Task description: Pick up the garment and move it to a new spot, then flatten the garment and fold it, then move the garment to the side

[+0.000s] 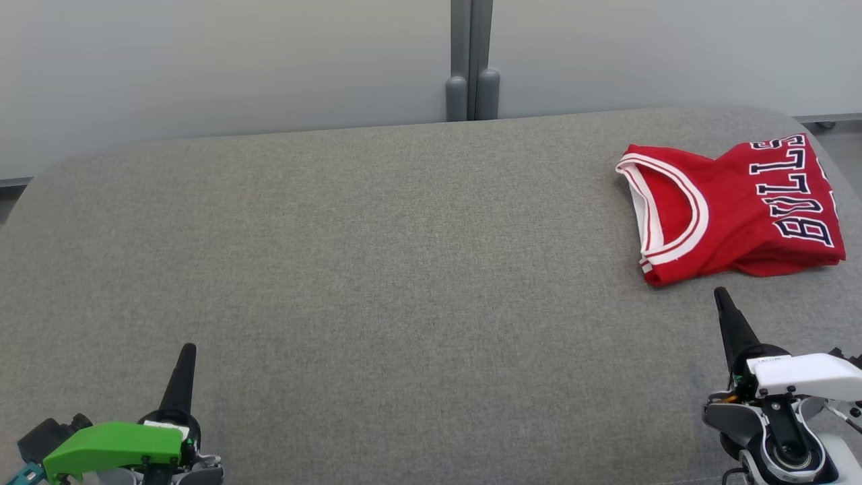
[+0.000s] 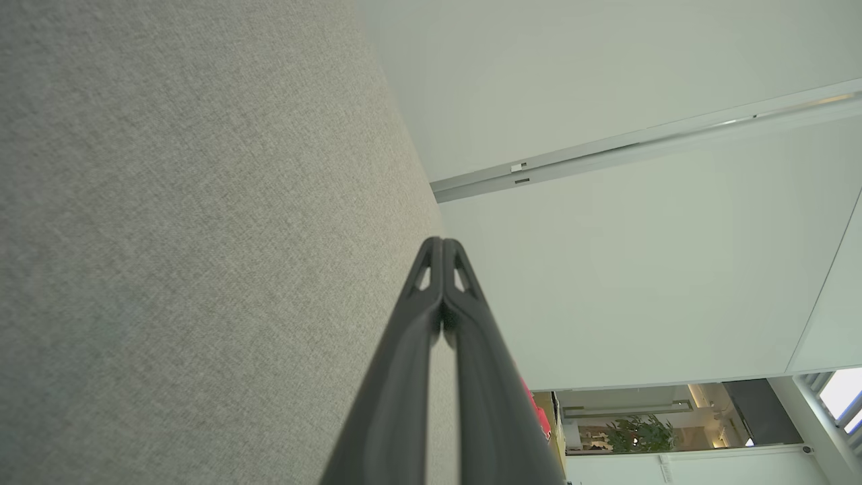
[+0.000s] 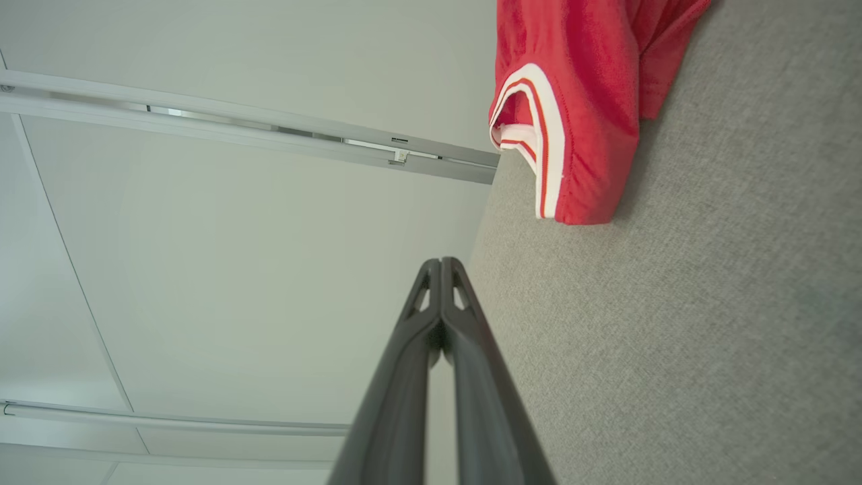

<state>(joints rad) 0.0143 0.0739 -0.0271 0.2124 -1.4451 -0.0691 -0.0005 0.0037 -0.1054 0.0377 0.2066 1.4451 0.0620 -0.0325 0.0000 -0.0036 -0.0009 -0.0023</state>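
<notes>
The garment (image 1: 734, 212) is a red jersey with white trim and dark BULLS lettering, lying folded near the far right of the grey table (image 1: 377, 269). Its trimmed edge (image 3: 566, 114) appears at the top of the right wrist view. My right gripper (image 1: 722, 296) is shut with nothing in it, its tip just in front of the garment's near edge and apart from it. At the near left my left gripper (image 1: 188, 350) is shut and empty, far from the garment. Both pairs of fingers press together in the wrist views: left gripper (image 2: 442, 242), right gripper (image 3: 440, 263).
Pale partition panels (image 1: 222, 60) stand behind the table, joined at a grey post (image 1: 471, 60). The table's rounded corners fall away at the far left and far right. A wide stretch of grey fabric lies between the two grippers.
</notes>
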